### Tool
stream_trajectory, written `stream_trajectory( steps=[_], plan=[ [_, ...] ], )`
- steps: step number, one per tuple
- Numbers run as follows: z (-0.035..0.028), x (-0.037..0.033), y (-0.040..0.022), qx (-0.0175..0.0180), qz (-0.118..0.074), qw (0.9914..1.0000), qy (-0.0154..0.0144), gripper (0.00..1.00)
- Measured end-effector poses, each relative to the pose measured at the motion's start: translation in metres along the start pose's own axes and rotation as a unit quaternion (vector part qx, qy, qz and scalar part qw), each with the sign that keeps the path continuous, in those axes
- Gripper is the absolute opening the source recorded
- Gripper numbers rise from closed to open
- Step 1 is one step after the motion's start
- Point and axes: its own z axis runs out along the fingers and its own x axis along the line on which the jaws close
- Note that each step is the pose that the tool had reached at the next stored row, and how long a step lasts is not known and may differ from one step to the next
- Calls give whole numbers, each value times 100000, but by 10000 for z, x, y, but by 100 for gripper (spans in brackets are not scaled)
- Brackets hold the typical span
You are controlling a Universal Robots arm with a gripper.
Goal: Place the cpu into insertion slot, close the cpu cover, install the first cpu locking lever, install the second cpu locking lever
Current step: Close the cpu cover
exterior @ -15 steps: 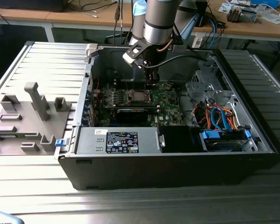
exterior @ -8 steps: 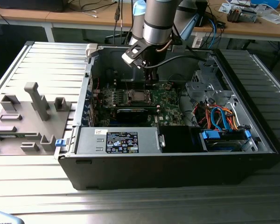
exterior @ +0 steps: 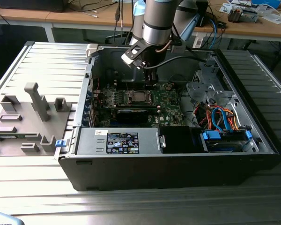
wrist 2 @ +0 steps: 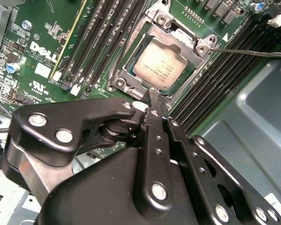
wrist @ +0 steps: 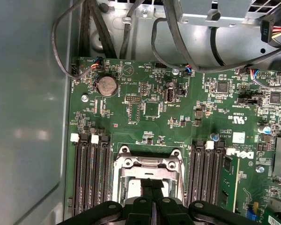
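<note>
The cpu (wrist 2: 160, 70) lies flat in the insertion slot (wrist 2: 118, 84) on the green motherboard, its dull silver top showing through the window of the cpu cover (wrist 2: 177, 38). That cover lies down over the chip. One thin locking lever (wrist 2: 248, 52) sticks out free to the side of the socket. My gripper (wrist 2: 154, 101) is shut with nothing in it, its tips right at the socket's edge beside the chip. The first wrist view has the same shut gripper (wrist: 152, 183) over the cover (wrist: 147, 163). In the exterior view the gripper (exterior: 151, 86) hangs inside the case just behind the cpu (exterior: 137, 97).
Long memory slots (wrist 2: 215, 75) flank the socket on both sides. A black card (exterior: 131, 114) lies in front of the socket, with the power supply (exterior: 126, 140) nearer. Blue cables (exterior: 220, 117) and a drive cage fill the exterior view's right. The case wall (wrist: 28, 117) stands close by.
</note>
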Motion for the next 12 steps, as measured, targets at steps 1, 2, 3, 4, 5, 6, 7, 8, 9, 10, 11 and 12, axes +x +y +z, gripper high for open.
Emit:
stream_trajectory(
  steps=[1,2,3,4,5,6,7,8,9,10,11,12],
  plan=[
    [1,0,-2,-2,-1,100000,2,11],
    [4,1,-6,-3,-2,100000,4,11],
    [5,1,-10,-2,-1,100000,2,11],
    [7,1,-13,-2,-2,100000,1,11],
    [10,1,-17,-1,-2,100000,3,11],
    [12,2,-20,-2,-3,100000,6,11],
    [13,2,-21,-1,-2,100000,3,11],
    [15,2,-23,-4,-3,100000,3,11],
    [16,2,-25,-3,-3,100000,4,11],
    [17,2,-26,-4,-2,100000,5,11],
    [19,2,-28,-3,-5,100000,5,11],
    [21,2,-30,-2,-5,100000,5,11]
  ],
)
